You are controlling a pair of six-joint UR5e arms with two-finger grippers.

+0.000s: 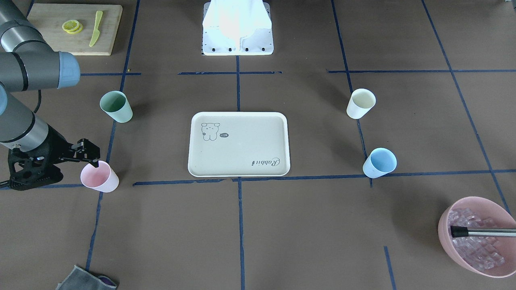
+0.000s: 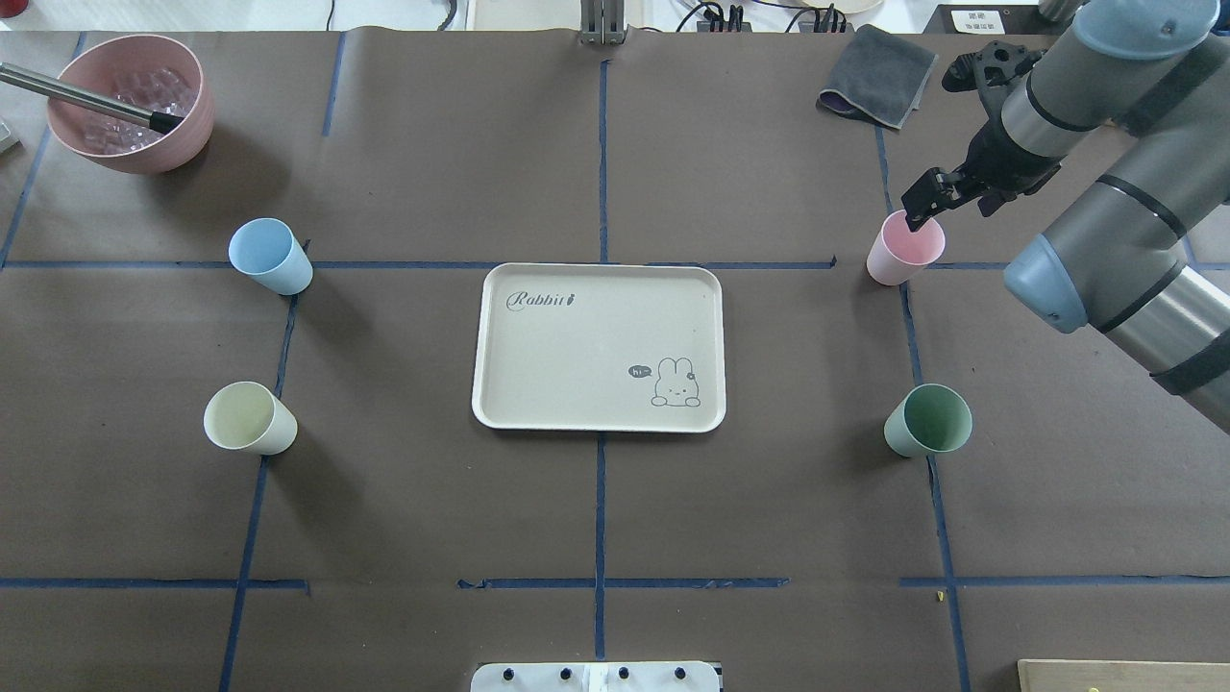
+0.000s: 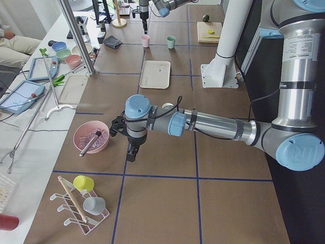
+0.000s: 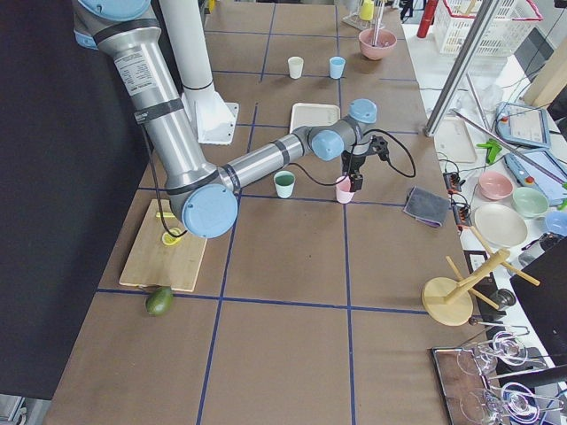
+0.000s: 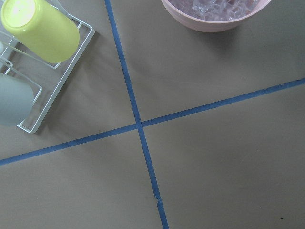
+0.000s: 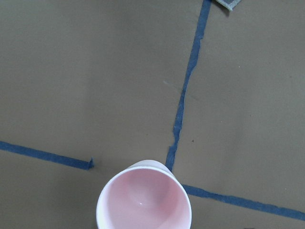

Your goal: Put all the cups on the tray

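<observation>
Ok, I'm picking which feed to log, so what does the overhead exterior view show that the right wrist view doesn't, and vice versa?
Only overhead: the flat cream rectangular tray, the light blue tumbler, cream-white tumbler and mint green tumbler standing off it, the large pink bowl of ice, and the right hand at the rim of the small pink tumbler. Only the wrist view: a straight look down into that tumbler, which is empty. Both: the pink tumbler, blue tape lines and the grey cloth.
</observation>
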